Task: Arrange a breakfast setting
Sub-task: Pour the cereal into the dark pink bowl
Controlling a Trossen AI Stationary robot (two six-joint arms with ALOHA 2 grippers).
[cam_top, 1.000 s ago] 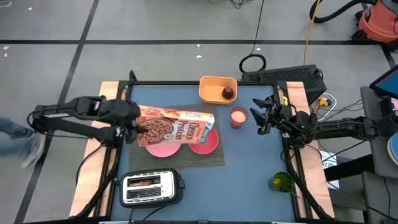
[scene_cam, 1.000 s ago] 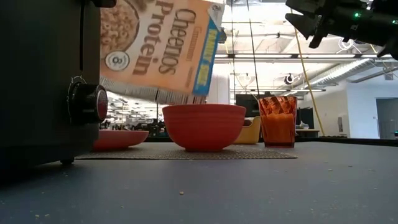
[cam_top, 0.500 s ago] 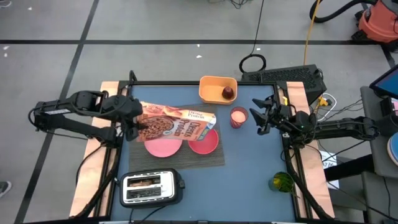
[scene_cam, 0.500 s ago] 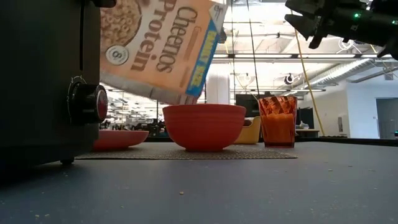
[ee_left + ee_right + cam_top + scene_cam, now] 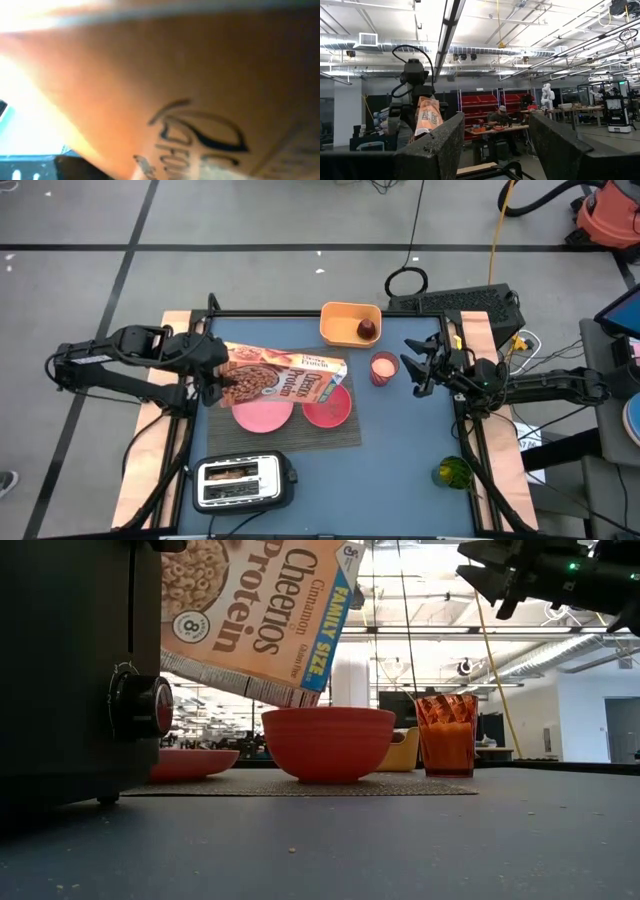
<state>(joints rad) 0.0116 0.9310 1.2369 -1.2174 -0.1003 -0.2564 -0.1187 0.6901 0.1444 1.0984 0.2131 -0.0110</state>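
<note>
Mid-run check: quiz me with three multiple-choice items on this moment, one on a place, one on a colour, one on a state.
1. Where does the dark red fruit lie?
A. in the orange tray
B. on the pink plate
C. in the toaster

2. What colour is the placemat?
A. blue
B. grey
C. yellow

3. How is the cereal box?
A. flat on the table
B. upright on the placemat
C. held tilted above the pink bowl

Key: 1 A, the high view shows it in the tray; 2 B, a grey weave; 3 C, the left gripper holds it; the right gripper waits open.
</note>
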